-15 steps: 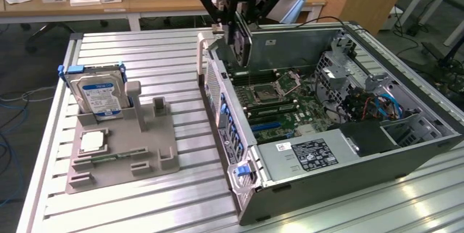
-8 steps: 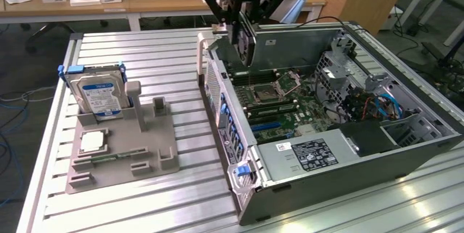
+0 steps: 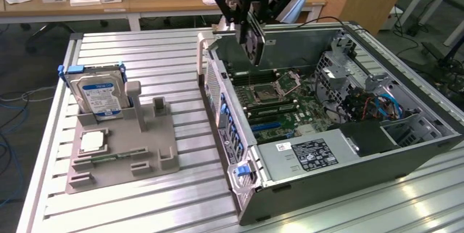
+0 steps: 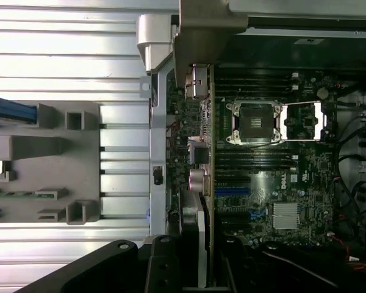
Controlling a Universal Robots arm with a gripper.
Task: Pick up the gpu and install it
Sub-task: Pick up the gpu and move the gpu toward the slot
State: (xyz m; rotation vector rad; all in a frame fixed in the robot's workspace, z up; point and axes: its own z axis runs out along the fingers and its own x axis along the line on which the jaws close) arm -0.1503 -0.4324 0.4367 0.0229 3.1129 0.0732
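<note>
1. Thin green-and-black gpu card [image 3: 252,43]: top edge hidden inside the black pincer [image 3: 251,24] clamped on it; edge-on in the wrist view [image 4: 199,244].
2. It hangs above the open grey computer case [image 3: 406,151], at eleven o'clock from the square metal processor socket [image 3: 272,89].
3. Legible: "ROBOTIQ" on the pincer; "DELL" on the green motherboard [image 4: 280,183].

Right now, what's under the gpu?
The hand holds the gpu edge-down above the open case. Below it: the motherboard, with the CPU socket off to one side. The strip of board directly beneath the card is covered by the card, so any slot there can't be seen.
</note>
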